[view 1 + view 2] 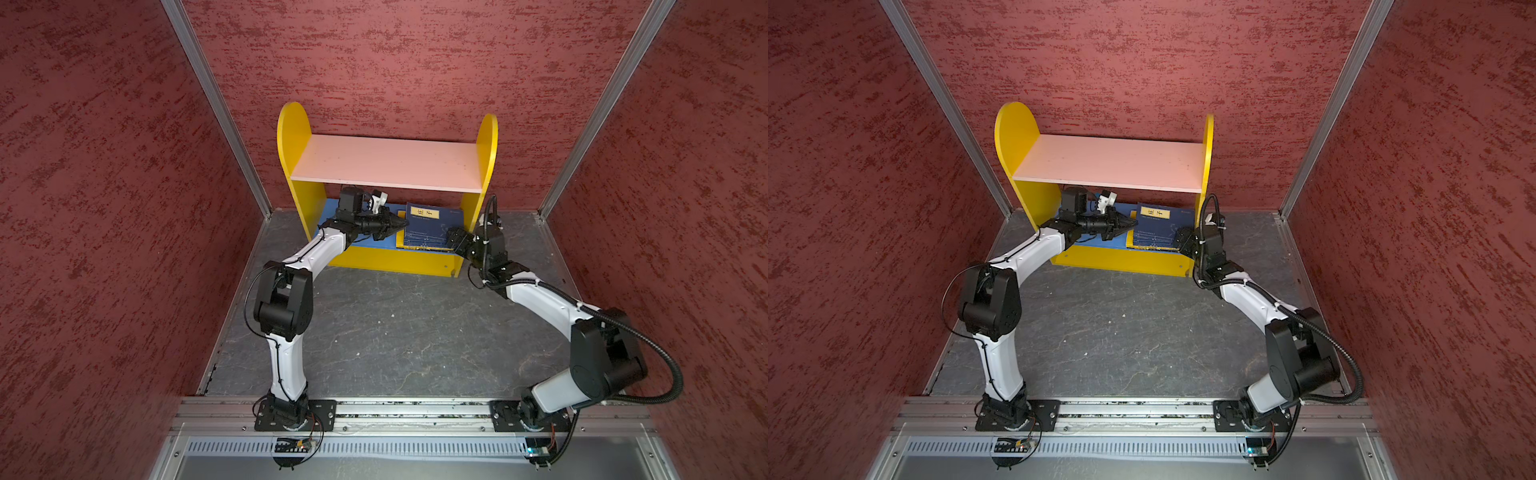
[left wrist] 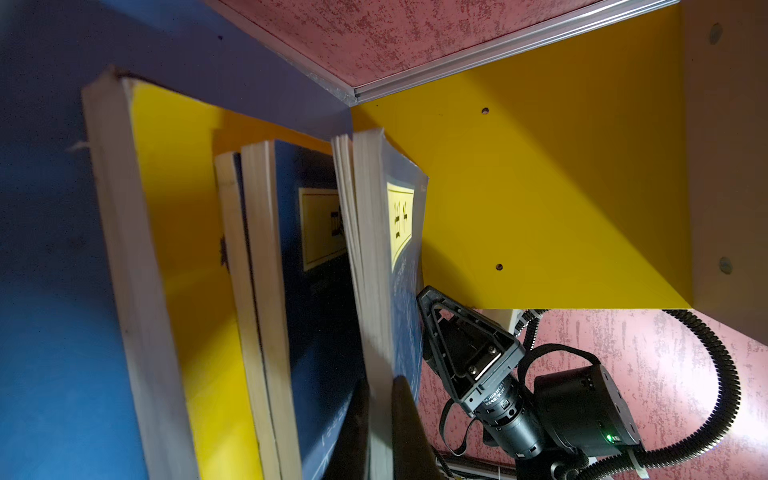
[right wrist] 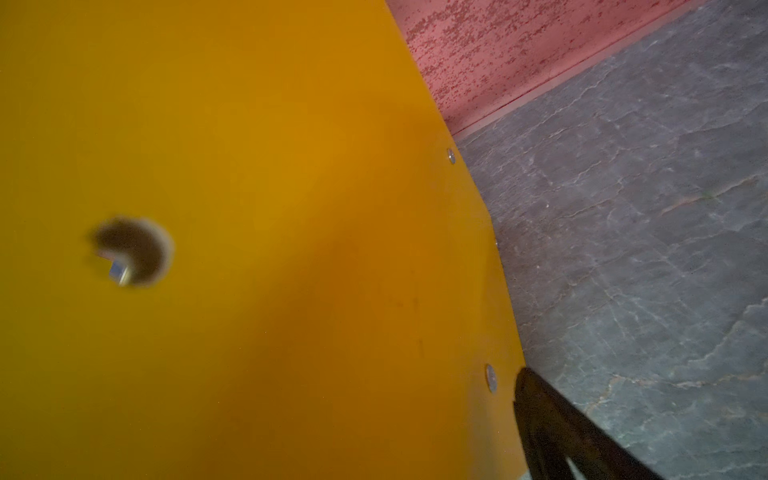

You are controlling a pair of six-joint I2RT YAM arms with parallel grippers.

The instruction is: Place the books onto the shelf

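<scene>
Shelf (image 1: 293, 137) stands at upper centre in both top views, on the grey table (image 1: 395, 332), back against the red wall. The pink upper board (image 1: 386, 162) is bare.

Books (image 1: 428, 230) are piled flat on the blue lower board (image 1: 328, 216), on the right side of that tier, close to the right side panel (image 1: 471, 208). Left wrist view shows four page blocks for certain. The bottom one visible has a yellow cover (image 2: 166, 208), and two navy covers with yellow labels lie above. A fifth book can't be made out.

Left gripper (image 1: 403, 224) (image 1: 1133, 224) reaches in under the pink board from the left of frame. Its jaws are pressed nearly together, pinching the page edge of the top navy book (image 1: 432, 226) (image 2: 405, 232). The dark fingers (image 2: 405, 419) sit either side of the page block. A gap shows between this book and the navy one beneath.

Right gripper (image 1: 453, 237) (image 1: 1183, 241) is at the pile's front right corner, just beside the side panel. Its jaws are spread wide, with nothing seen clamped between them. One finger (image 2: 457, 332) lies close to the top cover.
</scene>
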